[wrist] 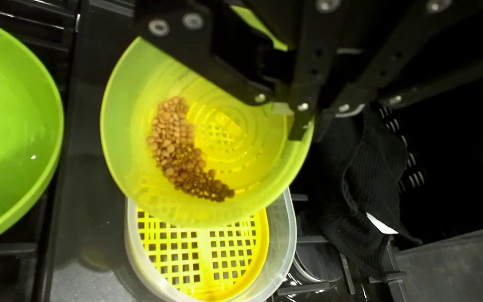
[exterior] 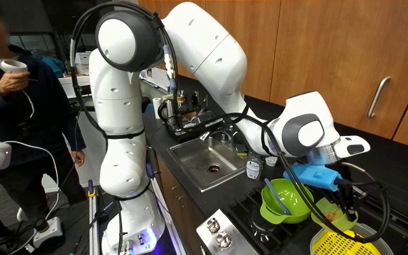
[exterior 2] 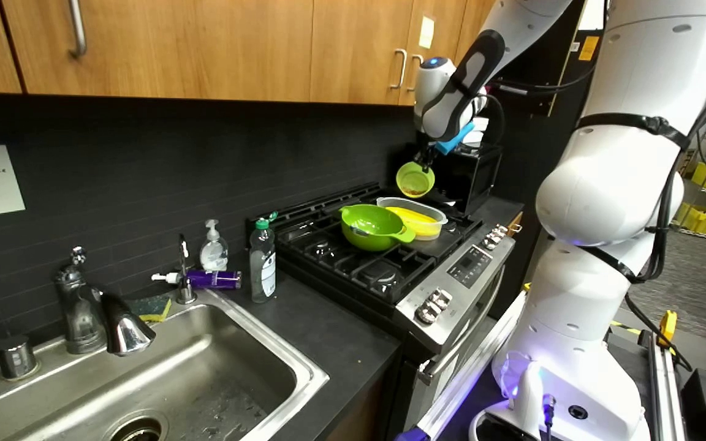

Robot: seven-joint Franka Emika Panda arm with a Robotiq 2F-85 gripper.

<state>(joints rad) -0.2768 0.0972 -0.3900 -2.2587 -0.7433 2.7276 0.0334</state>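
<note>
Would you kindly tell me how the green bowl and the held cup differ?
The green bowl rests on the stove; the cup hangs tilted in the gripper. The bowl looks opaque, the cup translucent. The bowl holds a blue utensil, the cup brown lentil-like pieces. Both are round and open-topped.

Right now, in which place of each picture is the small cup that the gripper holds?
In an exterior view: the cup is in the lower right.
In an exterior view: the cup is above and right of the middle.
In the wrist view: the cup is near the middle.
Shared landmark: the larger green bowl.
</note>
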